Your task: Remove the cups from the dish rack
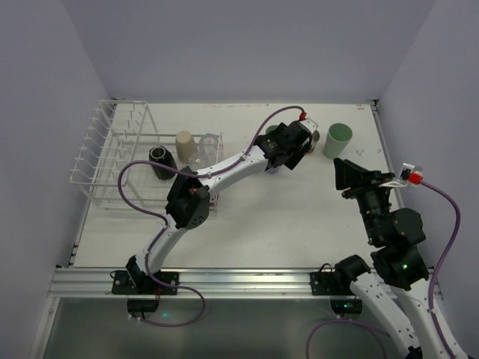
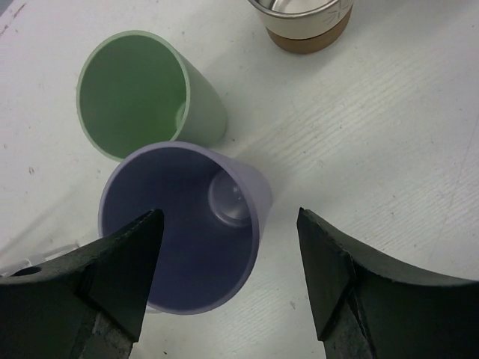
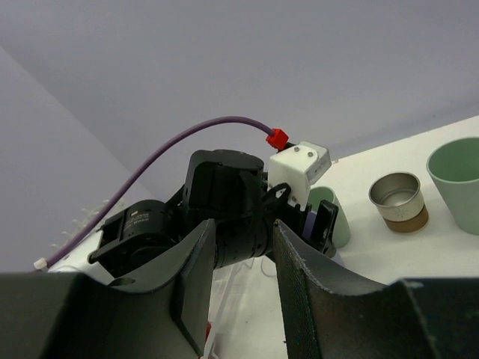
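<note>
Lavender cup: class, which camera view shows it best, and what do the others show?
The left wrist view: the lavender cup stands upright, its inside visible below the open left gripper. The top external view hides it under that gripper; the right wrist view shows at most a purple sliver.

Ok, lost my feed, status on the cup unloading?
Left gripper open over lavender cup, upright on table. Right gripper open, empty. Black mug, beige cup in dish rack. Mint cup close beside lavender one.

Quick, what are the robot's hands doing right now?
Left gripper: open over the lavender cup, not gripping it.
Right gripper: partly open, holding nothing.
</note>
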Robot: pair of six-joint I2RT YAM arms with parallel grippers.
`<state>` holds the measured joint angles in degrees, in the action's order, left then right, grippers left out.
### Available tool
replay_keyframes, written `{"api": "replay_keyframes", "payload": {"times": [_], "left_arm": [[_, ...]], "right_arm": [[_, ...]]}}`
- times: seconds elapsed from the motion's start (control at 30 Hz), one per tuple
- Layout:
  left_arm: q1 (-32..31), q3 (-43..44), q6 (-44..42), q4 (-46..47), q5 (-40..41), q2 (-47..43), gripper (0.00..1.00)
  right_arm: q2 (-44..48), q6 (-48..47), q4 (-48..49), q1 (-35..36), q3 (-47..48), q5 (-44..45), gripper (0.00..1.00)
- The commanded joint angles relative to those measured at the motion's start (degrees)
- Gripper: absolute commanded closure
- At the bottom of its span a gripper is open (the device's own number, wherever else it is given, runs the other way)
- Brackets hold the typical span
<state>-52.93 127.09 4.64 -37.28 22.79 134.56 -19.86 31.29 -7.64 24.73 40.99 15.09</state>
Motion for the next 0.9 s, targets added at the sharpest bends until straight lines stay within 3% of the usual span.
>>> {"api": "replay_keyframes", "payload": {"times": [0.0,0.13,0.17,0.2,0.37,0.47,0.6,0.73,0.87], "left_arm": [[0.3,-0.1,-1.7,3.2,1.4,-5.7,0.24],[0.3,-2.3,-1.1,6.2,1.6,-8.9,0.16],[0.3,-2.7,-0.7,7.0,1.3,-10.7,0.05],[0.3,-3.3,-0.5,7.9,1.1,-11.6,0.01],[0.2,-3.3,1.1,12.6,-0.7,-18.6,0.00],[0.3,-8.6,3.1,15.6,-0.7,-25.8,0.00],[0.3,-29.4,6.1,21.6,3.7,-39.5,0.00],[1.4,-45.6,10.5,24.2,15.6,-53.5,0.00],[10.6,-57.9,17.3,22.2,14.2,-60.5,0.03]], "right_arm": [[-0.5,0.2,2.5,0.0,-0.2,-1.5,0.60],[-0.6,0.2,2.9,0.0,-0.2,-1.7,0.60],[-0.7,0.2,2.9,0.0,-0.3,-1.9,0.61],[-0.7,0.4,2.9,0.0,-0.4,-2.0,0.60],[-1.8,0.5,3.7,-0.1,-0.6,-2.9,0.60],[-2.2,0.5,3.8,-0.1,-0.6,-3.5,0.60],[-3.1,0.3,3.7,-0.1,-0.7,-5.8,0.60],[-5.6,0.2,3.8,-0.1,-0.4,-9.2,0.59],[-8.2,0.0,3.6,-0.1,0.3,-12.3,0.59]]}}
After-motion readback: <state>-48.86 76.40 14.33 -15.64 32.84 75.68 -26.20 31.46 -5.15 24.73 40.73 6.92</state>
